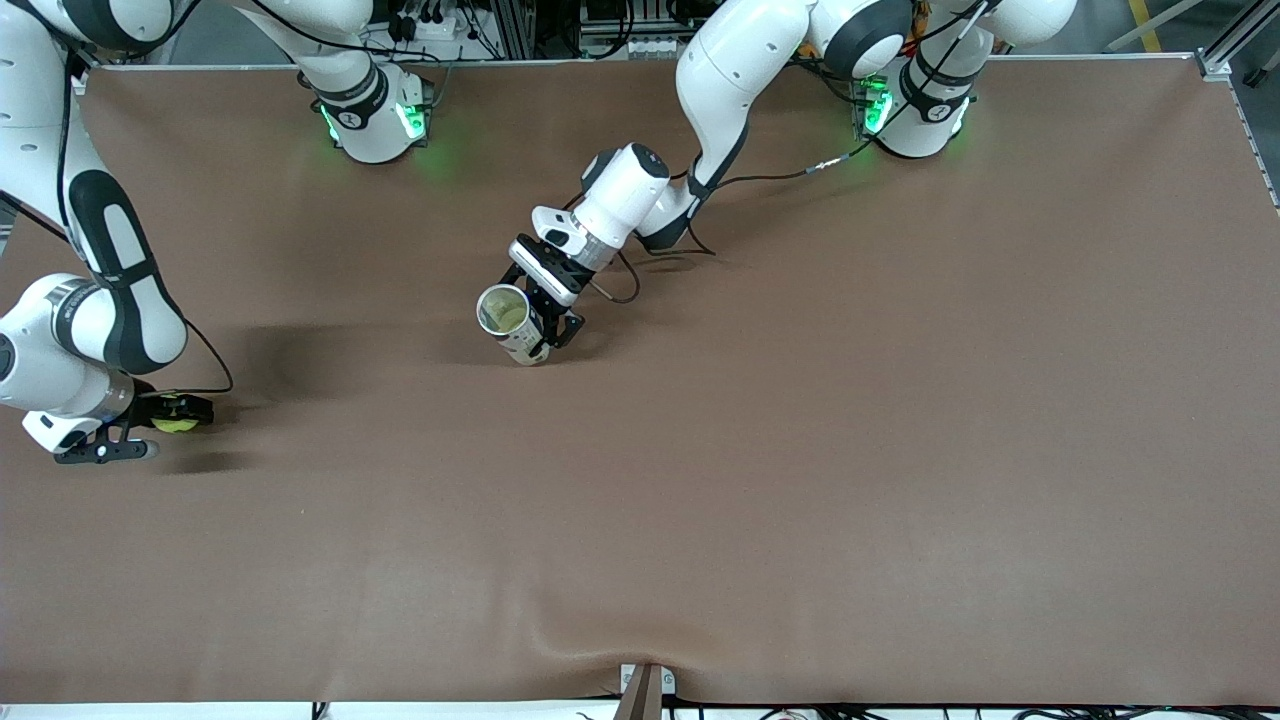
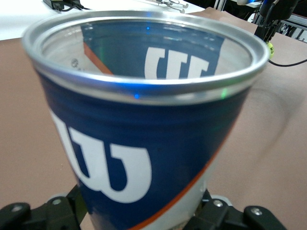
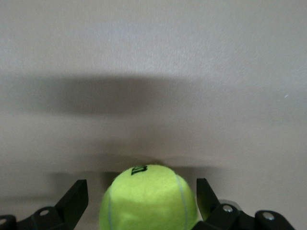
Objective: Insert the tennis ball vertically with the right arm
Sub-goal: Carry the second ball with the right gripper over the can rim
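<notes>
While the left arm's black gripper (image 1: 549,318) clasps a blue-and-white cylindrical tennis-ball can with a silver metal rim (image 1: 511,324) near the middle of the brown-covered table (image 1: 800,450), the right arm's black gripper (image 1: 160,428) hangs low at the table's edge at the right arm's end, its fingers (image 3: 74,201) spread wide with a yellow-green felt tennis ball (image 1: 176,419) between them, a gap showing on only one side of the ball. The can stands tilted, its open mouth turned up toward the front camera; whether its base touches the table cannot be told. In the left wrist view the can (image 2: 144,120) fills nearly everything and hides the left gripper's fingertips. In the right wrist view the ball (image 3: 147,197) is cut off by the frame's edge, so its contact with the table cannot be made out. A black cable (image 1: 640,265) loops on the table beside the left arm's wrist. Between ball and can lies bare cloth crossed only by shadow, and the half of the table nearer the front camera lies open out to its edge.
</notes>
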`<state>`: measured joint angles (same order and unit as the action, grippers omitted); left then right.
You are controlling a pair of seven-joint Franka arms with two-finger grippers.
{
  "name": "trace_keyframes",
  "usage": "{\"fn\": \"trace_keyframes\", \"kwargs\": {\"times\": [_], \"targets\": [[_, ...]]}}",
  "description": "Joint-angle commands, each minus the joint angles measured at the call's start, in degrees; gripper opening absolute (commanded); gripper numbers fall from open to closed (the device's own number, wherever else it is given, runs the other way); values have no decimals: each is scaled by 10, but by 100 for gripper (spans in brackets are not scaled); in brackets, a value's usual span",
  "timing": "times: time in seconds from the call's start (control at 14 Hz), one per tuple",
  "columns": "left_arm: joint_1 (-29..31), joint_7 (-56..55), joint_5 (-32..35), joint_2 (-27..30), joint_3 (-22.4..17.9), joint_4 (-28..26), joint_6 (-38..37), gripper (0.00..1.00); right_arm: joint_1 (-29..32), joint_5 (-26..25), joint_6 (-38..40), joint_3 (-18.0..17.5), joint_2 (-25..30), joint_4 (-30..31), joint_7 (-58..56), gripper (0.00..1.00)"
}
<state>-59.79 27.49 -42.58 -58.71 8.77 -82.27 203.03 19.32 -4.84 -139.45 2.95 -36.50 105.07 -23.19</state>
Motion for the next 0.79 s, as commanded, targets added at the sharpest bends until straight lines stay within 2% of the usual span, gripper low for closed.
{"fn": "trace_keyframes", "kwargs": {"times": [0.0,0.07,0.14,0.21,0.29,0.43,0.5,0.72], "targets": [[-4,-4,5,2,-5,0,4,92,12,10,9,-8,1,1,-13,100],[-4,-4,5,2,-5,0,3,92,12,10,9,-7,1,1,-16,100],[-4,-3,5,3,-5,0,2,92,12,10,9,-7,1,0,-33,67],[-4,-3,6,4,-5,-1,1,92,12,10,9,-7,2,-1,-47,41],[-5,-3,5,4,-5,-3,0,92,12,10,9,-7,3,-4,-58,24],[-6,-3,5,4,-5,-5,-1,88,9,10,10,-6,13,-7,-86,0],[-6,-3,5,5,-5,-5,-1,79,5,10,19,-5,28,-8,-105,0],[-6,-3,5,5,-5,-5,-2,79,-18,10,122,-3,67,-53,-107,0]]}}
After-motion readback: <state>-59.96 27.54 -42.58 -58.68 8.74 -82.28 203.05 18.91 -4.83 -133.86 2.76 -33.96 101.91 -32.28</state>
